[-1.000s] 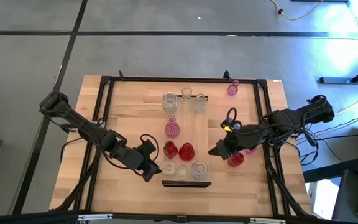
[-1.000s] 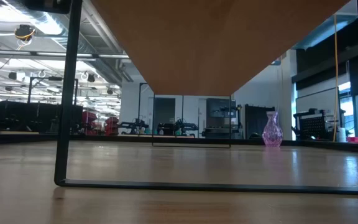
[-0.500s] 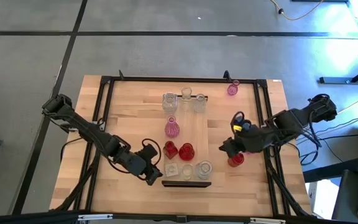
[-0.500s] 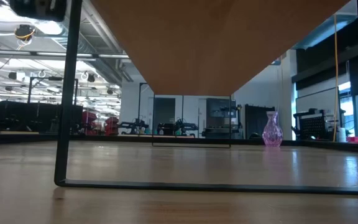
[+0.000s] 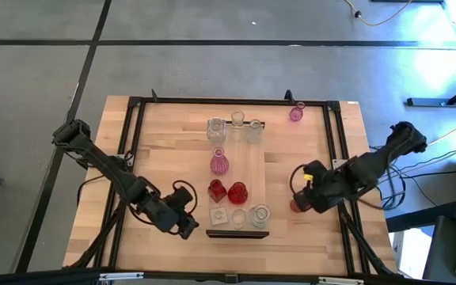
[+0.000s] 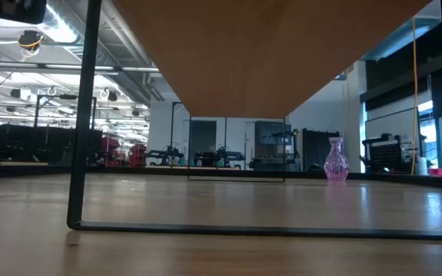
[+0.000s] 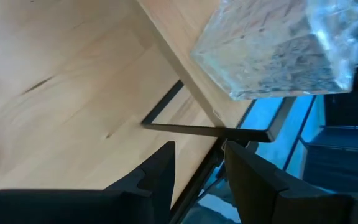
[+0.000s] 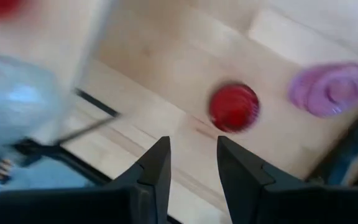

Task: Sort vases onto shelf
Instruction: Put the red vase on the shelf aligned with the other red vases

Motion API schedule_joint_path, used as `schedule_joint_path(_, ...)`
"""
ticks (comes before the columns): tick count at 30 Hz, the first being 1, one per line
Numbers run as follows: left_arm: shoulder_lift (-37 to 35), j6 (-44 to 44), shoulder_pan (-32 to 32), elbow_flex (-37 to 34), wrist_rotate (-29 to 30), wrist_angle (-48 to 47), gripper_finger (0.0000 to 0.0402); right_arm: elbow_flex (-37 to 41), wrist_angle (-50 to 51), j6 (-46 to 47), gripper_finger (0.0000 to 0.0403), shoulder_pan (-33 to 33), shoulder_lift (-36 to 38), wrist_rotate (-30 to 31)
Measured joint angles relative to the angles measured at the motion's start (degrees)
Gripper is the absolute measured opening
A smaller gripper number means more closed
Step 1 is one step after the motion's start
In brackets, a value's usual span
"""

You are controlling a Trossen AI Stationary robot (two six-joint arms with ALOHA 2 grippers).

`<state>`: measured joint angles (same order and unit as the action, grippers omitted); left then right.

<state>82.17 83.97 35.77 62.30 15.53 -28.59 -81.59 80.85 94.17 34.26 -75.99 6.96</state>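
The shelf (image 5: 248,170) is a long light-wood board lying from far to near in mid-table. On it stand clear vases at the far end (image 5: 216,128), a pink vase (image 5: 219,164), two red vases (image 5: 237,192) and three clear squat vases at the near end (image 5: 238,218). A red vase (image 5: 297,206) (image 8: 234,107) and a pink vase (image 8: 328,89) stand on the tabletop to the shelf's right. Another pink vase (image 5: 296,113) (image 6: 336,159) stands at the far edge. My left gripper (image 5: 187,226) (image 7: 197,165) is open beside the shelf's near left corner. My right gripper (image 5: 298,190) (image 8: 190,155) is open above the red vase.
A black frame (image 5: 133,142) runs round the tabletop just inside its edges. In the left wrist view a clear squat vase (image 7: 278,43) stands close ahead on the shelf's edge. Bare wood lies left of the shelf (image 5: 172,150) and at the near edge (image 5: 291,245).
My right gripper has drawn back from the shelf's near end toward the table's right and now hangs over the red vase on the tabletop. My left gripper has shifted a little toward the near left. The three clear squat vases at the shelf's near end have shifted a little to the right.
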Motion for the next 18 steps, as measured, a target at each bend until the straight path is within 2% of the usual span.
schedule_joint_path(6, 0.0, 0.1, 0.0, 0.0, 0.0, 0.2, 0.0132, 6.5, -2.5, 0.1, 0.0113, 0.0, 0.9, -4.9)
schedule_joint_path(18, 0.0, 0.1, 0.0, 0.0, 0.0, 0.3, 0.0132, 14.3, -3.3, 3.5, 0.0113, -0.2, 0.9, -6.5)
